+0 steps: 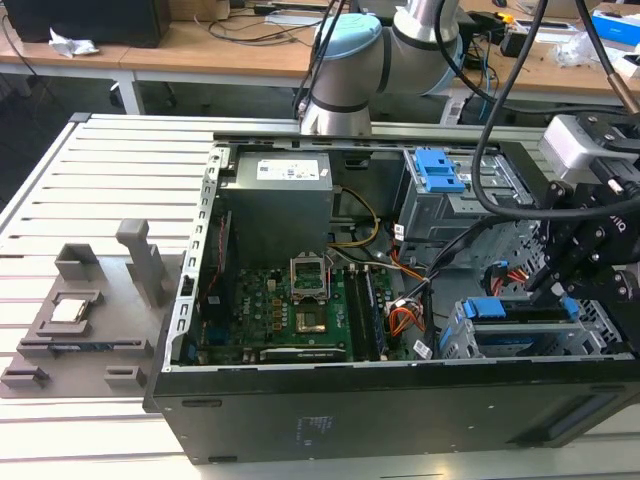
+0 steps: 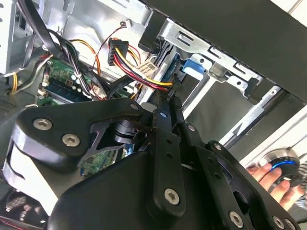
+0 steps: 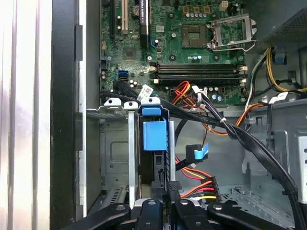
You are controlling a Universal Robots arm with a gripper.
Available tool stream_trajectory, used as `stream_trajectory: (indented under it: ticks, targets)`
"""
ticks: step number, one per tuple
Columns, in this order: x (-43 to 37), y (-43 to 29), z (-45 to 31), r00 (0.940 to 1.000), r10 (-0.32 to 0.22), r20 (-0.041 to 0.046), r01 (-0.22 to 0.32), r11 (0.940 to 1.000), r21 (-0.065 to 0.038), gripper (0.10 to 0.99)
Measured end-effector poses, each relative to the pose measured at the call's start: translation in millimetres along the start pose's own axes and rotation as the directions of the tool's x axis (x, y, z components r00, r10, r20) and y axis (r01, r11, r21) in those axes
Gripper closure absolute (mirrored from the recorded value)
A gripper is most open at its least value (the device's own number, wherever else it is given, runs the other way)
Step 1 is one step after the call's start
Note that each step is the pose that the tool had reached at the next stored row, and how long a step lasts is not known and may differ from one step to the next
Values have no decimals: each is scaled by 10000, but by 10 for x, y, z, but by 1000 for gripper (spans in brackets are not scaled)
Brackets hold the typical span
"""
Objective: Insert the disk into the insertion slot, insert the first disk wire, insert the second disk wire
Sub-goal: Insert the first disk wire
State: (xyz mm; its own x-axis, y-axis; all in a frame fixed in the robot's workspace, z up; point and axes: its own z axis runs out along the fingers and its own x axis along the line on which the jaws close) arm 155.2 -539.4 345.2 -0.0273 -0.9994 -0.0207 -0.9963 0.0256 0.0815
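Note:
The disk (image 1: 500, 310) stands edge-on in the insertion slot (image 1: 455, 345) at the front of the open computer case, on the exterior view's right. Its blue carrier (image 3: 154, 136) shows between the bay's grey walls (image 3: 115, 148). My gripper (image 2: 169, 96) is at the disk's rear edge, its fingers (image 3: 149, 207) close together and shut on a disk wire connector (image 2: 175, 82) with red, yellow and black leads. A second black connector with a blue tab (image 3: 196, 153) hangs loose beside the disk.
The motherboard (image 1: 300, 305) fills the case floor, with the power supply (image 1: 275, 200) behind it. A taller grey cage with a blue latch (image 1: 438, 170) stands at the back. Loose cable bundles (image 3: 225, 124) cross the bay. A person's hand (image 2: 266, 173) rests on a round device outside the case.

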Motion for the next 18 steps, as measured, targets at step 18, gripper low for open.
stream_trajectory:
  ticks: [18]
  targets:
    - [3, 10, 78, 9999, -116, 19, 116, 9999, -2, 922]
